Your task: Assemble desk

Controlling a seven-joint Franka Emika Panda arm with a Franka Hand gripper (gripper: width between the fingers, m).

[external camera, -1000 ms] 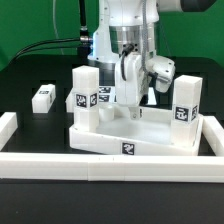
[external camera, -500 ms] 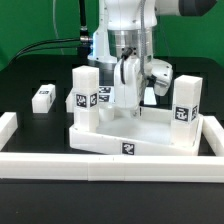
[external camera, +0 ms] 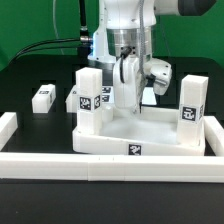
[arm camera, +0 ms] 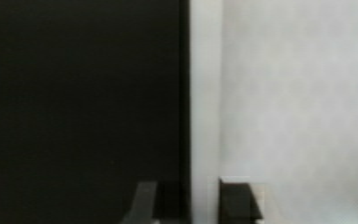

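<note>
In the exterior view the arm (external camera: 128, 20) ran out of frame at twelve o'clock. The front rail (external camera: 100, 165) was cut off at both three and nine o'clock. We lost the tips of the gripper (external camera: 128, 98) against the white tray floor (external camera: 140, 135). The tag on the loose leg (external camera: 42, 97) at nine o'clock was too small to read. The wrist view was blurred. Only the ends of the fingers (arm camera: 149, 203) showed, cropped by the frame edge, astride a pale edge (arm camera: 202, 100) we could not identify, and we could not tell whether they pinched it.
</note>
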